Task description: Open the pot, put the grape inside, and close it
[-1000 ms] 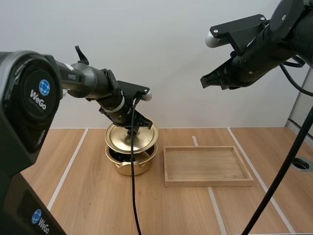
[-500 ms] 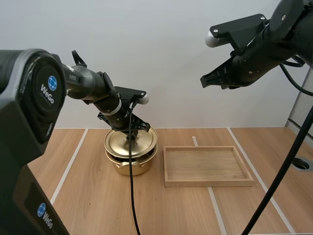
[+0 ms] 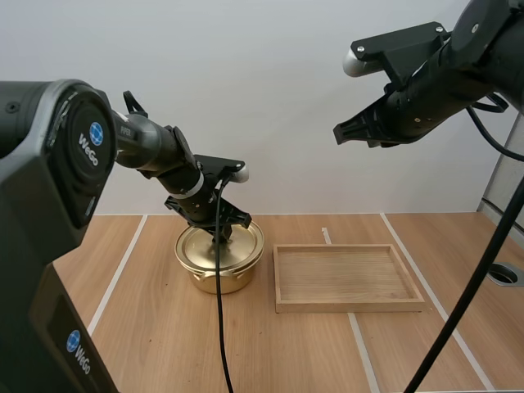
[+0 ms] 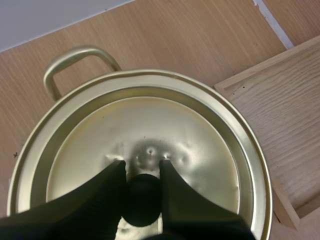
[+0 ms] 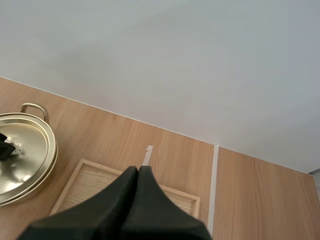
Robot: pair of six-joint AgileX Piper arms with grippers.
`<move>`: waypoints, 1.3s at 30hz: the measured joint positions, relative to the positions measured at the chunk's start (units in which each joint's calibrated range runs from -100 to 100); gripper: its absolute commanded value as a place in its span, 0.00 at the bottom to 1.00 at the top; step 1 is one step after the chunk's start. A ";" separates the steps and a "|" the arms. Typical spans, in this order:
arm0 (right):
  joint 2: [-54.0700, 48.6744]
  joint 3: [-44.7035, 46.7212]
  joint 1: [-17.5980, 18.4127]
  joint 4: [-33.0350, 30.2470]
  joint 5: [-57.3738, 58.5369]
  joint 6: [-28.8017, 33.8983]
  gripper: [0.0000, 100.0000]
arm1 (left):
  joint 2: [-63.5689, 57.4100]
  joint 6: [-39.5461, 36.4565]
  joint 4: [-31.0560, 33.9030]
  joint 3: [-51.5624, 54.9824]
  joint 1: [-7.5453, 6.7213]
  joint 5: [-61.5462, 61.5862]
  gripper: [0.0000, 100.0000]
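Now left gripper [image 4: 142, 164] clamps lid knob [image 4: 142, 199]; right gripper [image 5: 138, 170] together above wooden table [image 3: 147, 327].

Bright, even light puts a soft sheen on the lid [image 4: 197, 125] (shadows are faint).

A robotics lab test station: a wood-grain counter [image 3: 155, 344] marked off by pale tape lines [image 3: 117, 274], a plain white wall [image 3: 270, 98] behind it, two black branded robot arms, the left arm [image 3: 151, 147] and the right arm [image 3: 434, 98], reaching over it, and a gold pot [image 3: 214, 280] under its lid [image 3: 201, 246] beside a wooden tray [image 3: 350, 306].
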 measured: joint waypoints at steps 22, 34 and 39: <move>0.00 0.00 0.00 0.00 0.00 0.00 0.00 | 0.33 0.00 0.30 0.00 0.00 -0.82 0.08; 0.00 0.00 0.00 0.10 0.00 0.00 0.00 | 0.47 0.00 1.59 0.00 0.00 -0.82 1.00; 0.00 0.00 0.00 0.10 0.00 0.00 0.00 | 0.47 0.00 1.74 0.00 0.00 -0.82 1.00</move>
